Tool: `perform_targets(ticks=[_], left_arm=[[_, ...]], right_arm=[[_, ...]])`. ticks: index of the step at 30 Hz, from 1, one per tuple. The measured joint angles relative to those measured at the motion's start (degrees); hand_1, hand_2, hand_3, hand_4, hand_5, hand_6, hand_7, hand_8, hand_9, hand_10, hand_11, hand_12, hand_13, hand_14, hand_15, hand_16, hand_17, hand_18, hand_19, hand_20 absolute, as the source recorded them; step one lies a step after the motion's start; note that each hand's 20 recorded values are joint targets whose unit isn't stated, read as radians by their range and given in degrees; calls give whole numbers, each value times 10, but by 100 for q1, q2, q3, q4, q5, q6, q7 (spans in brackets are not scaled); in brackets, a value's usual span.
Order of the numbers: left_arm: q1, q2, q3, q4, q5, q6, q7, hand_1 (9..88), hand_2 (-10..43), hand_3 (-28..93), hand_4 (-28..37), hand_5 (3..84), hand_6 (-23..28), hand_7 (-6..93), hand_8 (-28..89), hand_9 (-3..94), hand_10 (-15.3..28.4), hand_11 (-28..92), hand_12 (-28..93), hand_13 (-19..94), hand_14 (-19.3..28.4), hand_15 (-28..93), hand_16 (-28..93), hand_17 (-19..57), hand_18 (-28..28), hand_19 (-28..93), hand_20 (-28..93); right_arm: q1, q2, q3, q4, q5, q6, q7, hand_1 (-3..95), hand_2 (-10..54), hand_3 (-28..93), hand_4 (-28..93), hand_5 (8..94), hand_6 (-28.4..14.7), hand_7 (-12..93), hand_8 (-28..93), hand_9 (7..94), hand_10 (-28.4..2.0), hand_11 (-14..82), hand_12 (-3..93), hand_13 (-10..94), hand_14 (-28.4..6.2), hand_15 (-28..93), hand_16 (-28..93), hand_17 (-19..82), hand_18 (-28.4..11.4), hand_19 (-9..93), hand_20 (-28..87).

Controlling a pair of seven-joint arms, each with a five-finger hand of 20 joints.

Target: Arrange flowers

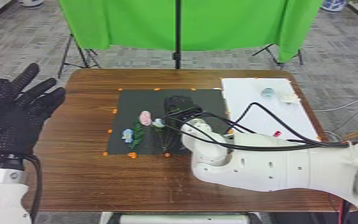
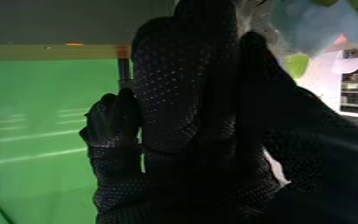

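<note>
From where I stand, the flowers are laid flat on a dark mat [image 1: 131, 100] on the wooden surface [image 1: 87, 115]. A pink flower [image 1: 145, 118] sits between a blue flower [image 1: 127, 135] and a pale flower [image 1: 159, 122], with green stems running toward the near edge. I'd guess they're spread like that so each head shows and each stem can be got at on its own. The orange marks [image 1: 132, 155] round the mat probably tell where it belongs.

The right robot hand [image 1: 181, 105] is over the mat, just beside the pale flower. Seen from its wrist, its fingers are fairly straight and the thumb lies close alongside, so it looks narrow; whether it has a stem in it, I can't tell. A soft bluish bloom [image 2: 309, 25] and a green leaf [image 2: 297, 65] are near its fingertips. That shape would suit setting a stem down, or nudging it, without squashing petals.

The left robot hand [image 1: 11, 115] is spread wide with nothing in it, out past the left side, presumably parked so the other has room.

On the white board [image 1: 238, 90] to the right lie some pale pieces [image 1: 267, 92] and a small red bit [image 1: 277, 133], perhaps kept apart as supplies. Next, I'd want the stems lined up without crossing.
</note>
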State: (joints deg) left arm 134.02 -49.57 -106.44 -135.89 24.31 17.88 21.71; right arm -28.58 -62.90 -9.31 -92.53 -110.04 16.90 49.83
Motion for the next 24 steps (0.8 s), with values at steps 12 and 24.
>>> perform_targets(ticks=[12,24], left_arm=[[-25,-13,-1,3,13,1,-83,187,90,759,-283,320,81,147,-98,302,198,255,107,239,279,538,-104,-65,282,694,-29],[-72,-38,-4,9,38,-2,-237,190,90,759,-283,319,81,147,-98,303,197,256,107,239,279,538,-105,-64,281,695,-30]], right_arm=[[-24,47,102,-174,5,-191,4,349,-81,786,-268,697,8,164,-126,871,-99,266,173,806,-54,608,174,410,-195,932,391],[-105,129,144,-290,65,-72,121,291,5,796,-249,690,-4,154,-123,878,-110,263,172,820,-62,605,170,425,-209,932,399]])
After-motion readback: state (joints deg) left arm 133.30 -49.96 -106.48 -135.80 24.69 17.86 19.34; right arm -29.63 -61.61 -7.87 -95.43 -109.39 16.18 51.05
